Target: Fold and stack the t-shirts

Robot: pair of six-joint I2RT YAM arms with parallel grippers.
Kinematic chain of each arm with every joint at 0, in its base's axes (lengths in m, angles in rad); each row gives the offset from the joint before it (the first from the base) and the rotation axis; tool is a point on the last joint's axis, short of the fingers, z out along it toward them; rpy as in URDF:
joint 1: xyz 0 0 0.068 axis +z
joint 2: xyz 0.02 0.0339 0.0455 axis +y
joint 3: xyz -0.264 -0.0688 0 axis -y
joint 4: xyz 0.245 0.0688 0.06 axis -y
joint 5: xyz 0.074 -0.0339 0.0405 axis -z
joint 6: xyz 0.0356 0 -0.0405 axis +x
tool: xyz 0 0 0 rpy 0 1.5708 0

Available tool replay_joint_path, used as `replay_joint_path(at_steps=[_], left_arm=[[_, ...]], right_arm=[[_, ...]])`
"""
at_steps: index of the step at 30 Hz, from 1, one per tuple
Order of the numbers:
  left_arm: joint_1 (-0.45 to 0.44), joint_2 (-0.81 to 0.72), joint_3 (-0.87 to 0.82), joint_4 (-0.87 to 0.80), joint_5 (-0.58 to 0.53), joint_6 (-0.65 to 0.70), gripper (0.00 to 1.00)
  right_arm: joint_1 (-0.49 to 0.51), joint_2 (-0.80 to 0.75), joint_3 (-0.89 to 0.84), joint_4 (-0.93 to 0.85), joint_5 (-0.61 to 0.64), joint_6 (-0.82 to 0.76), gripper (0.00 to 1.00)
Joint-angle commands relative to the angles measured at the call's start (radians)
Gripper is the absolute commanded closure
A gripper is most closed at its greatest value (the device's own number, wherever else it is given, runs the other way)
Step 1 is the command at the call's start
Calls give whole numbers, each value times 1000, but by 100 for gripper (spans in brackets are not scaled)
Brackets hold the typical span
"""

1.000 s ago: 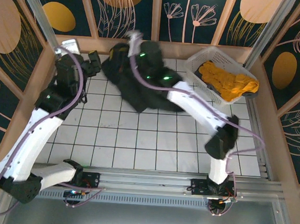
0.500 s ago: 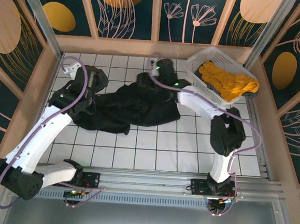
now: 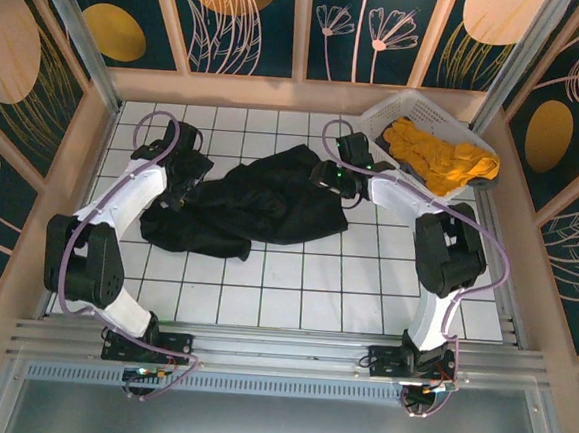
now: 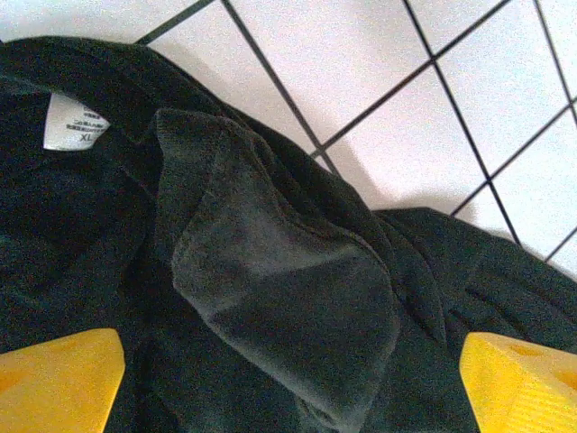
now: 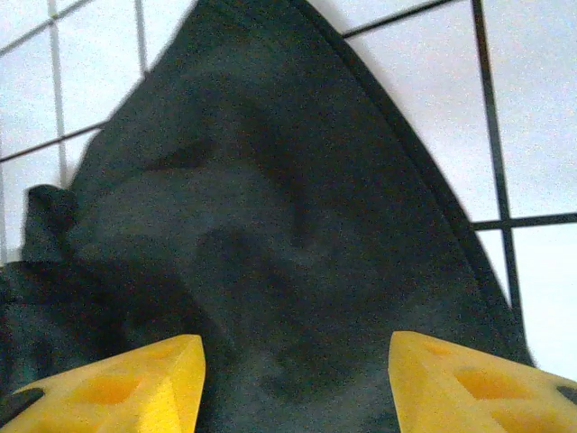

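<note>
Top external: black t-shirt (image 3: 260, 209) crumpled; mustard t-shirt (image 3: 440, 153) in basket (image 3: 377, 116).

- black t-shirt (image 5: 270, 225): rumpled, seamed edge curving down the right side, lying on the table
- right gripper (image 5: 293, 388): yellow fingertips (image 5: 117, 383) spread apart above the cloth
- table (image 5: 541, 108): white tiles, dark grid lines
</note>
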State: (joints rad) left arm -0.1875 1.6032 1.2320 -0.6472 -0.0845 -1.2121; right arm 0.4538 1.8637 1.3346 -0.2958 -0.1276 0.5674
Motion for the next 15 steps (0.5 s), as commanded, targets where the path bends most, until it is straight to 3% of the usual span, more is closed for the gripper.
replay_joint_path(at_steps=[1,7,9,10,13,15], left_arm=[[-1,62,10,55,81,-91,4],[0,183,3,50,47,-84,18],[8,209,-1,38,14,-61,28],[12,212,-6,40,2,-54,38],[20,183,-14,42,-27,-51,80],[20,150,-5,26,-44,-51,95]], right_arm=[[-20,57,29,-58,12,9,43],[-50,146,80,-78,6,7,43],[-49,182,114,-113,10,0,45],[-49,201,132,-148,22,4,47],[-45,196,123,-215,57,5,50],[-40,149,73,-211,77,-1,50]])
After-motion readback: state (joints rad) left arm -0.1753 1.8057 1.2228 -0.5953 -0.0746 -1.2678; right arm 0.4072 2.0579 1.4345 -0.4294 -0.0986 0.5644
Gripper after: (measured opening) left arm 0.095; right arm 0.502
